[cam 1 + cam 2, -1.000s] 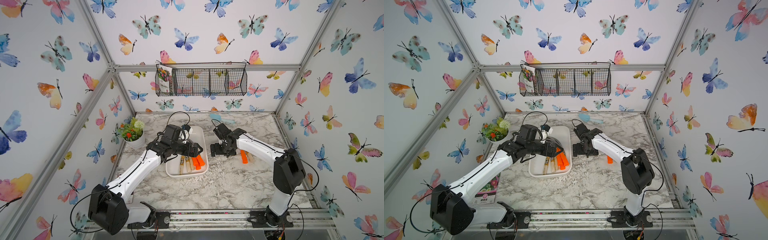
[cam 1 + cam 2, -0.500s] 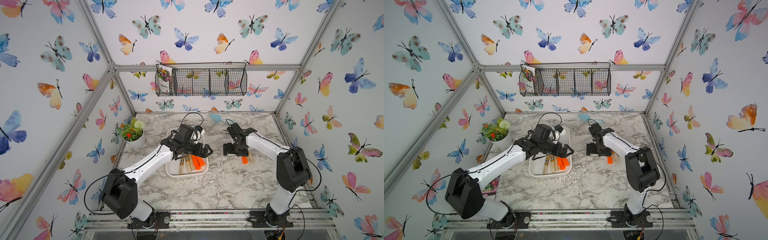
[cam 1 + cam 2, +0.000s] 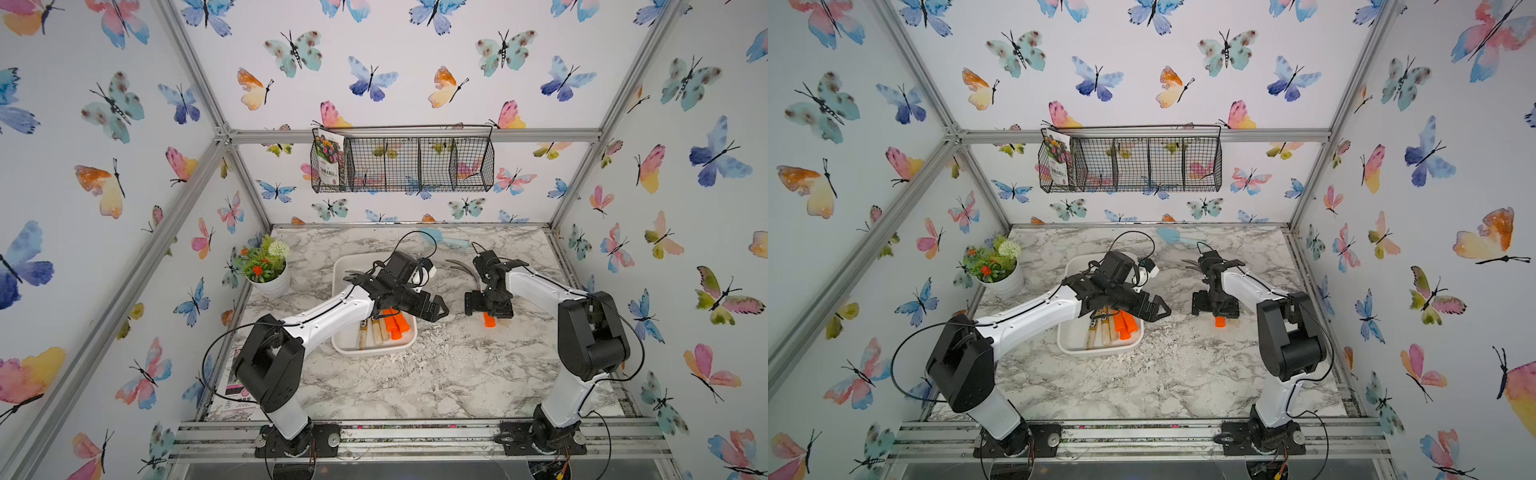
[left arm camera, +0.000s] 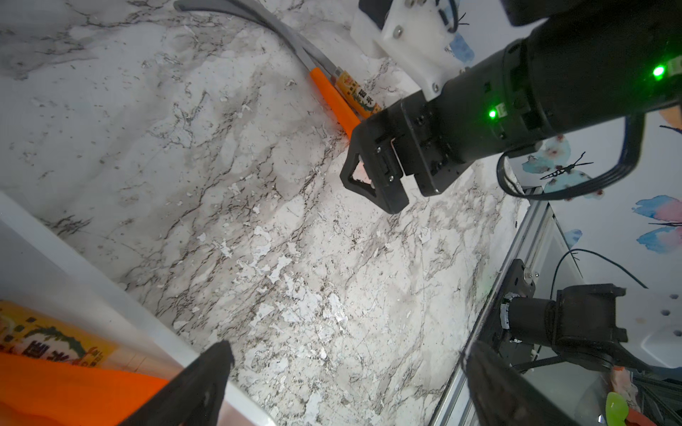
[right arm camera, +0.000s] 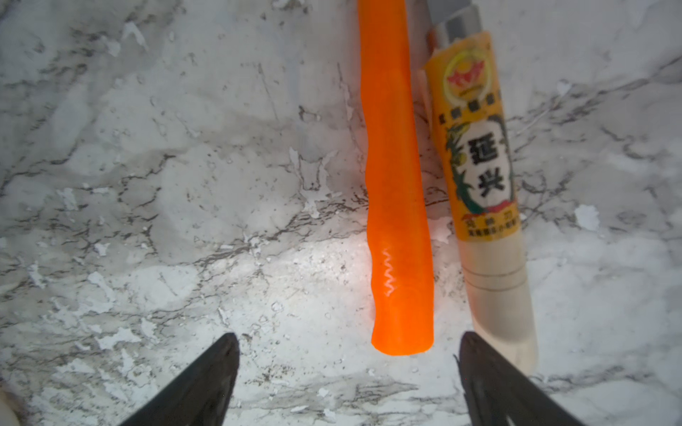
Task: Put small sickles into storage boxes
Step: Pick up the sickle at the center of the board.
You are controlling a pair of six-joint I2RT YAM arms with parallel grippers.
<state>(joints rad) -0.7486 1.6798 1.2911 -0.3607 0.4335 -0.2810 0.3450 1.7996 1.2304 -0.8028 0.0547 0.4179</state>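
The orange sickle handle (image 5: 400, 184) looks like smooth, glossy plastic. The pale sickle handle (image 5: 494, 295) beside it is bare wood wrapped in a glossy printed label (image 5: 476, 155), with a dull metal ferrule (image 5: 457, 22). The marble-print tabletop (image 5: 166, 166) is flaked and rough. The white tray (image 4: 55, 250) looks like smooth, slightly glossy plastic.

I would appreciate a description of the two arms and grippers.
The left arm and right arm have white shells, black joints and looping black cables. The left gripper and right gripper are black with tapered fingers; green lights dot the right wrist.
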